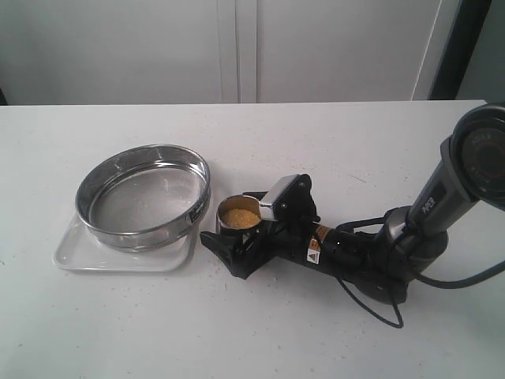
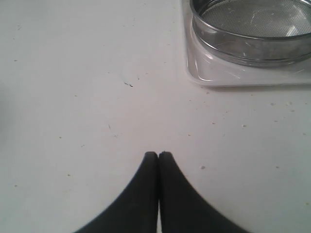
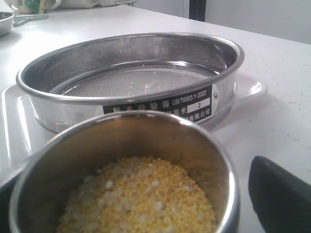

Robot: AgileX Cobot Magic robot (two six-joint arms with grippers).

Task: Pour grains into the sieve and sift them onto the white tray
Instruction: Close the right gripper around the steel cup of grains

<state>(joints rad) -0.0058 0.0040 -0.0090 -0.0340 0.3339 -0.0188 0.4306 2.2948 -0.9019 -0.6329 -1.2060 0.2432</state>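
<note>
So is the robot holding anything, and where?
Nothing yet. The right gripper straddles the steel cup of grains, one finger clear of its side; the left gripper is shut, empty.

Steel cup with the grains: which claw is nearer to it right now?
Right. The right claw straddles the steel cup; the left claw hangs shut over the table, short of the white tray.

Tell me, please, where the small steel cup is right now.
In the exterior view, the small steel cup stands just right of the sieve, between the right gripper's fingers.
</note>
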